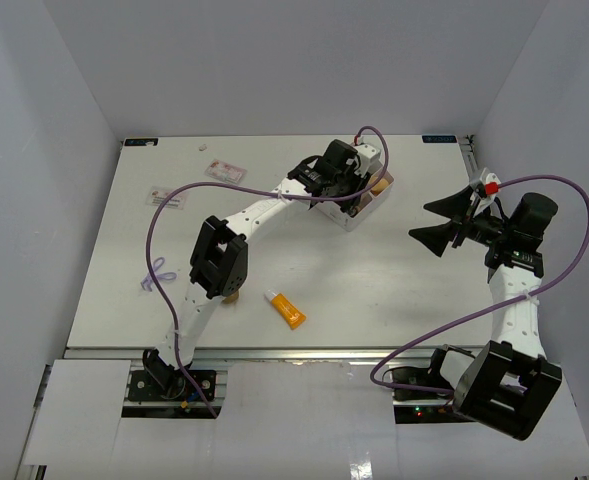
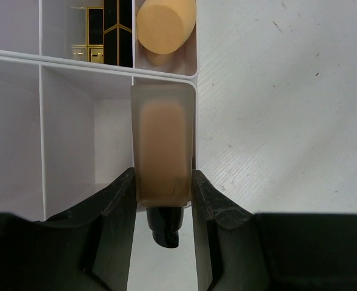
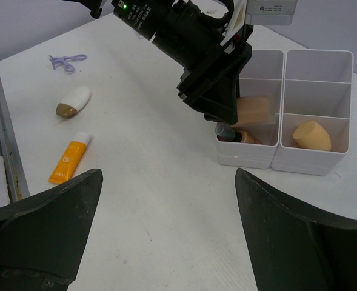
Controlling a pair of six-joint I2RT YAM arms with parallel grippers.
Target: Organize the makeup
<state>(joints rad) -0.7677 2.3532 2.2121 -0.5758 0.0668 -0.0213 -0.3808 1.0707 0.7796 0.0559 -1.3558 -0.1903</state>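
Note:
My left gripper (image 2: 163, 188) is shut on the beige bottle (image 2: 163, 145), its dark cap (image 2: 164, 225) pointing back toward the wrist. The bottle hangs tilted in a near compartment of the white box (image 2: 42, 121), with the cap above the rim in the right wrist view (image 3: 230, 131). A tan sponge (image 2: 164, 27) and black-and-gold lipstick tubes (image 2: 117, 30) sit in other compartments. On the table lie the orange tube (image 1: 285, 309) with its white cap and a white-and-tan sponge (image 3: 74, 100). My right gripper (image 1: 444, 220) stands open and holds nothing, to the right of the box.
A purple eyelash curler (image 3: 66, 60) lies at the table's left side. Small paper labels (image 1: 226, 170) lie at the back left. The left arm's elbow (image 1: 219, 262) hangs over the table just left of the orange tube. Grey walls enclose the table.

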